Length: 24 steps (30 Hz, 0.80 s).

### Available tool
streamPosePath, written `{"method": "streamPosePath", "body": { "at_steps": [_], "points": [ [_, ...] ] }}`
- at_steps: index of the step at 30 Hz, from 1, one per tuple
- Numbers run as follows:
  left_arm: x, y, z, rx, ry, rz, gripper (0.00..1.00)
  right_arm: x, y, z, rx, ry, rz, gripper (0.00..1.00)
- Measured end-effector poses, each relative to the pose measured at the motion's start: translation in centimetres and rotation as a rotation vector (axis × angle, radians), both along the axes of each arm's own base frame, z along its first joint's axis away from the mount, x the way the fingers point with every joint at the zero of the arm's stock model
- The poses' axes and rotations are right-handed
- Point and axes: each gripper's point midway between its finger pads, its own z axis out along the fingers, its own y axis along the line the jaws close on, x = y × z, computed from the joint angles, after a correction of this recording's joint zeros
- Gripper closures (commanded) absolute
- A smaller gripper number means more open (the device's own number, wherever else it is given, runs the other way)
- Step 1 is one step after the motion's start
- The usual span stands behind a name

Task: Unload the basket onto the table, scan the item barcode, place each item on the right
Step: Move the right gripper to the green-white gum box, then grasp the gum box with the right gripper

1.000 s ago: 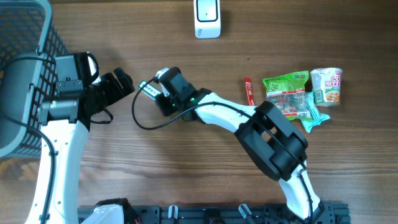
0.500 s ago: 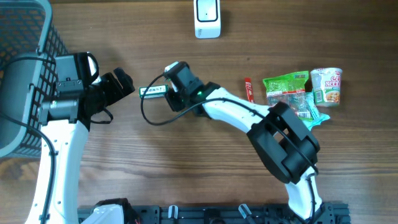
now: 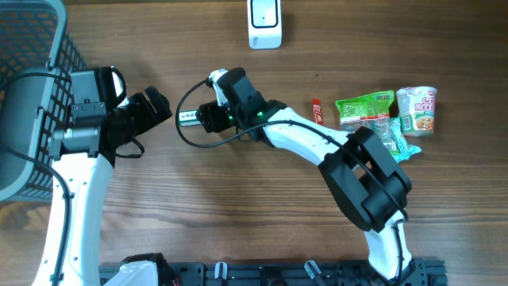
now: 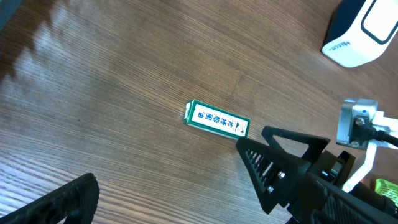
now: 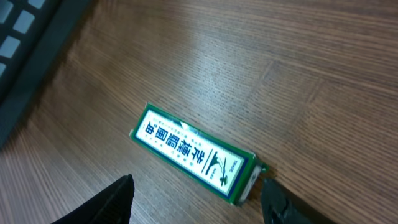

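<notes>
The right hand (image 5: 196, 202) is held spread, with the green pack (image 5: 193, 152) laid just beyond its fingertips. The left hand (image 3: 155, 108) is held spread wide.

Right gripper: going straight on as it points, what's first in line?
Right gripper meets the green-and-white box first, lying flat just ahead of its open jaws; height unclear, so it may pass above.

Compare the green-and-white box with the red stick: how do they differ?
The green-and-white box lies left-right in the overhead view; the red stick lies top-bottom. The box sits apart from other items; the stick lies beside the snack packets. Both lie flat on the table, ungripped.
</notes>
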Motion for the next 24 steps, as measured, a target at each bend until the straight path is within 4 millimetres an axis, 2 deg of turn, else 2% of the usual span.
{"method": "streamPosePath", "body": {
  "at_steps": [6,10,12,14,19,24],
  "points": [
    [0.0,0.0,0.0,0.000,0.001,0.000,0.00,3.0,2.2,1.7,0.037,-0.035,0.015,0.29],
    [0.0,0.0,0.0,0.000,0.000,0.000,0.00,3.8,2.9,2.3,0.057,-0.068,0.029,0.29],
    [0.0,0.0,0.0,0.000,0.001,0.000,0.00,3.8,3.0,1.7,0.050,-0.070,0.042,0.28],
    [0.0,0.0,0.0,0.000,0.000,0.000,0.00,3.5,3.2,0.4,0.034,-0.062,0.074,0.28],
    [0.0,0.0,0.0,0.000,0.001,0.000,0.00,1.4,2.8,-3.1,-0.019,0.023,0.153,0.34],
    [0.0,0.0,0.0,0.000,0.000,0.000,0.00,0.1,1.0,-4.2,-0.074,0.106,0.199,0.49]
  ]
}}
